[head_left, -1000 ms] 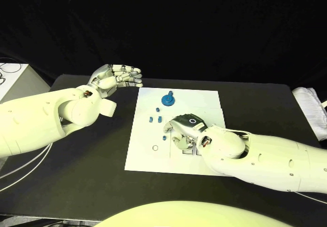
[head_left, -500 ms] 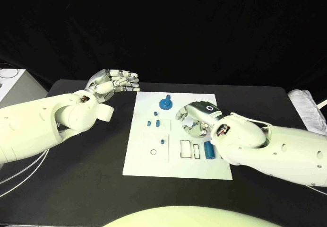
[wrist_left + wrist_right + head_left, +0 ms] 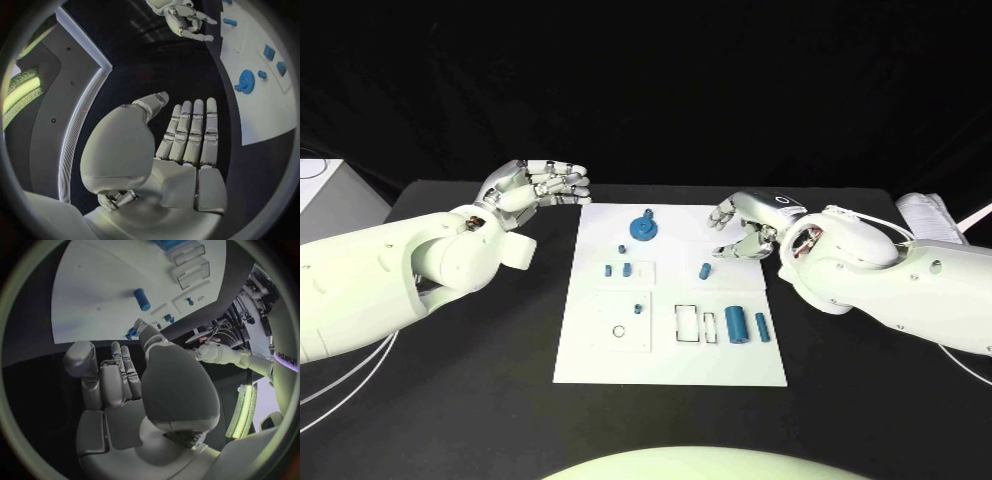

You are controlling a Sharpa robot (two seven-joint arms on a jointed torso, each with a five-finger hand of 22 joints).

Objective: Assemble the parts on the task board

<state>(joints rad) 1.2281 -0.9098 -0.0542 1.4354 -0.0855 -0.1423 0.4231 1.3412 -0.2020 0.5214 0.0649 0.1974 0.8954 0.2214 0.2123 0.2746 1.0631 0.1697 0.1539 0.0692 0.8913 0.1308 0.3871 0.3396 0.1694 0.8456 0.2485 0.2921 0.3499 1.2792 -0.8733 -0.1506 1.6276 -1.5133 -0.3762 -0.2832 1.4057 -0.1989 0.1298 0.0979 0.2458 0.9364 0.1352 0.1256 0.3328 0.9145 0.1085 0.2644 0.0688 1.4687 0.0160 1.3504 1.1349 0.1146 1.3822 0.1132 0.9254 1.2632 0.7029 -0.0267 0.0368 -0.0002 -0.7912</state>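
Note:
The white task board (image 3: 675,360) lies mid-table. A round blue part with a stem (image 3: 643,228) stands near its far edge, with several small blue parts (image 3: 627,268) below it and one loose blue part (image 3: 705,270) beside them. Two blue cylinders (image 3: 736,326) lie next to two empty rectangular slots (image 3: 687,323). My right hand (image 3: 750,215) hovers over the board's far right corner, fingers loosely bent, holding nothing. My left hand (image 3: 538,183) hangs off the board's far left corner, also holding nothing. In the left wrist view my left hand (image 3: 181,145) points away to the left of the round blue part (image 3: 245,81).
A pale box (image 3: 322,185) stands at the table's left edge and a white ribbed object (image 3: 935,215) lies at its right edge. Black tabletop surrounds the board on all sides.
My right hand has moved off the board's middle and drawn back to its far right corner, uncovering the two blue cylinders and the slots. The left hand has hardly moved; the camera shifted.

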